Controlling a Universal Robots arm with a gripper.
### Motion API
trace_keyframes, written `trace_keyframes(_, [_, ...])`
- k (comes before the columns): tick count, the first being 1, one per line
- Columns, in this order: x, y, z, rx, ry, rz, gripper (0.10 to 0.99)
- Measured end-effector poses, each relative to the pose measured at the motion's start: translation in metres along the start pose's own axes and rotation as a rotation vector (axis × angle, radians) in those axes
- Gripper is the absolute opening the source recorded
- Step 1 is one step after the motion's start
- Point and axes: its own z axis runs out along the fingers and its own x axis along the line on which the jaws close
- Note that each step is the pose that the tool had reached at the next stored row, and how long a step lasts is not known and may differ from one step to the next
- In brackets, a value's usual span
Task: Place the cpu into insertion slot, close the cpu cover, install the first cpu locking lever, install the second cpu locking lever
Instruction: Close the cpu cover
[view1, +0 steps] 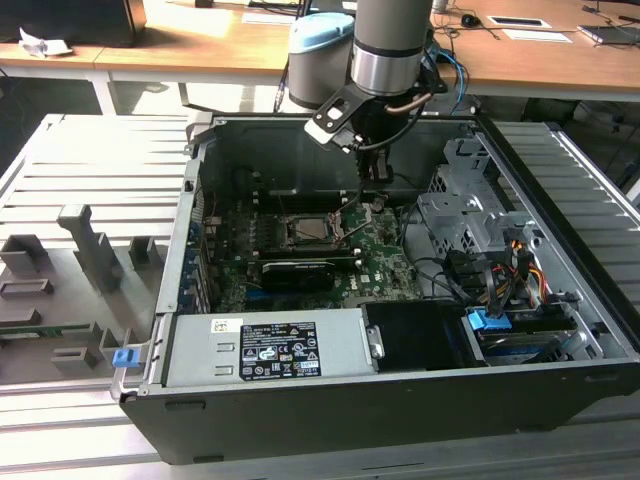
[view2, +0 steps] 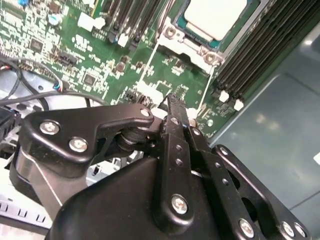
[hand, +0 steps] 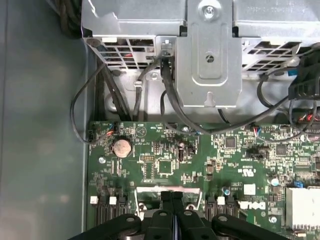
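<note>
1. Cpu (view2: 215, 17) seated in insertion slot (view1: 289, 232), cpu cover (view2: 186, 44) flat around it.
2. End effector (view2: 172, 100) pinched shut, low over green motherboard (hand: 165, 165) just beside cpu cover.
3. White printed label (view1: 265, 350) on grey power supply (view1: 340, 345).

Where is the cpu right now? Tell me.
In the exterior view the cpu lies at the motherboard's middle, to the exterior view's left of the gripper, beside the black expansion card.

The cpu (view2: 215, 17) is silver-beige, the cpu cover (view2: 181, 45) silver, the motherboard (view2: 100, 60) green, the hand (view2: 173, 102) black
</note>
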Motion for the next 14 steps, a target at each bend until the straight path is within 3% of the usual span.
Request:
trace_keyframes(4, [-0.0001, 0.0076, 0.0021, 0.000, 0.0001, 0.000, 0.106])
trace_keyframes(8, [-0.0001, 0.0227, 0.0074, 0.000, 0.0002, 0.000, 0.106])
trace_keyframes(12, [0.0007, 0.0278, 0.0129, 0.001, 0.0000, 0.000, 0.106])
trace_keyframes(13, [0.0025, 0.0281, 0.0144, 0.005, -0.0004, 0.000, 0.106])
trace_keyframes(14, [0.0030, 0.0280, 0.0146, 0.015, 0.0000, 0.000, 0.106])
